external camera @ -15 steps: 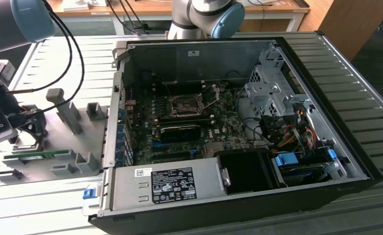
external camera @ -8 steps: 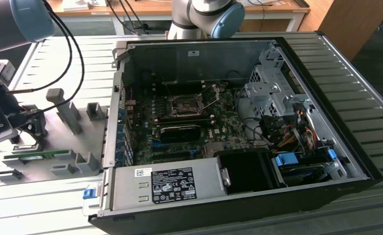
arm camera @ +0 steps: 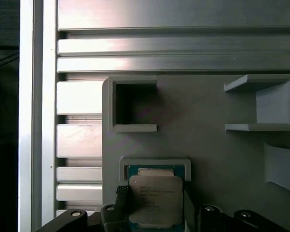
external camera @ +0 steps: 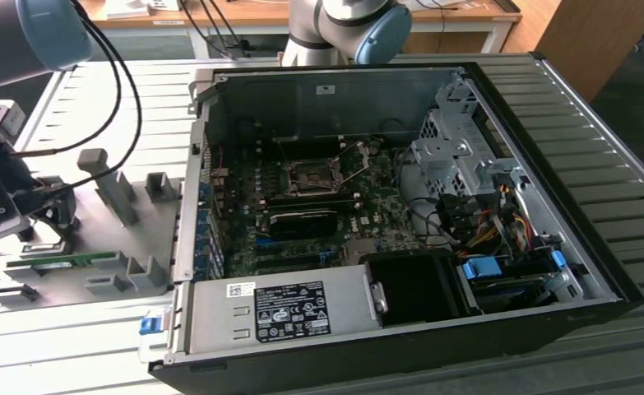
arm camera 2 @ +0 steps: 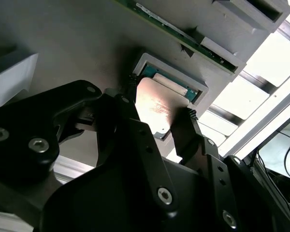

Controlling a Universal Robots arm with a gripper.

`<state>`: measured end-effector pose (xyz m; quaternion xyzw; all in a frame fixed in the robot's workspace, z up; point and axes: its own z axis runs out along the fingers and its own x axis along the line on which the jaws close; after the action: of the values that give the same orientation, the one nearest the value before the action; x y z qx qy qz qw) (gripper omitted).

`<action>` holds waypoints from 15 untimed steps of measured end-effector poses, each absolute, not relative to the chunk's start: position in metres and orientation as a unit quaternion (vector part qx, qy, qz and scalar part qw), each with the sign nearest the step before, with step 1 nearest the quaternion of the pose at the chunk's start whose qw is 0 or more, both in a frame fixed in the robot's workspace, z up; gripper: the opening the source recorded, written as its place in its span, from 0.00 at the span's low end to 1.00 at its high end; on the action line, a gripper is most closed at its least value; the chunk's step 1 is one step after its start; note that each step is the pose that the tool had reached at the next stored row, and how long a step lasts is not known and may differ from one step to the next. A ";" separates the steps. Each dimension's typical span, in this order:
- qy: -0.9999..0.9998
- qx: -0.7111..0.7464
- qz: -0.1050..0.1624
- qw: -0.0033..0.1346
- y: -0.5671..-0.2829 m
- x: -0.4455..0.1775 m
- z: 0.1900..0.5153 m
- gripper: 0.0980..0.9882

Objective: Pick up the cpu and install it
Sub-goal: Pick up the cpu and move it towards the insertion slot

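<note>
The cpu (arm camera 2: 153,107) is a small square chip with a silvery top, seen in both wrist views. It sits between the two black fingers (arm camera 2: 127,99) of my gripper (arm camera 2: 159,110), which touch its opposite edges. The chip (arm camera: 154,199) still sits in its grey holder (arm camera: 154,164) on the fixture plate (arm camera: 208,135), its own teal board showing around the silvery top. In the exterior view my gripper (external camera: 39,224) is low over that plate at the exterior view's left, and it only partly hides the chip there. The open socket (external camera: 312,175) with its raised lever lies on the motherboard inside the computer case (external camera: 585,271).
A green memory stick (external camera: 58,261) lies on the fixture plate beside several grey upright holders (external camera: 113,193). The power supply (external camera: 278,309) fills the case's near corner, with drive cages and cable bundles (external camera: 475,164) at the exterior view's right. A second arm's base (external camera: 333,33) stands behind the case.
</note>
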<state>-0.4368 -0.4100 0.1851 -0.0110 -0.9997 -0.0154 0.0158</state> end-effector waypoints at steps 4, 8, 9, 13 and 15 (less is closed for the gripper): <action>-1.000 -0.011 -0.015 0.016 -0.410 -0.437 0.189 0.49; -1.000 -0.011 -0.015 0.016 -0.410 -0.437 0.195 0.49; -1.000 -0.011 -0.015 0.016 -0.410 -0.437 0.196 0.49; -1.000 -0.011 -0.015 0.016 -0.410 -0.437 0.200 0.49; -1.000 -0.011 -0.016 0.016 -0.410 -0.437 0.201 0.49</action>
<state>-0.4369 -0.4100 0.2010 -0.0110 -0.9997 -0.0156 0.0159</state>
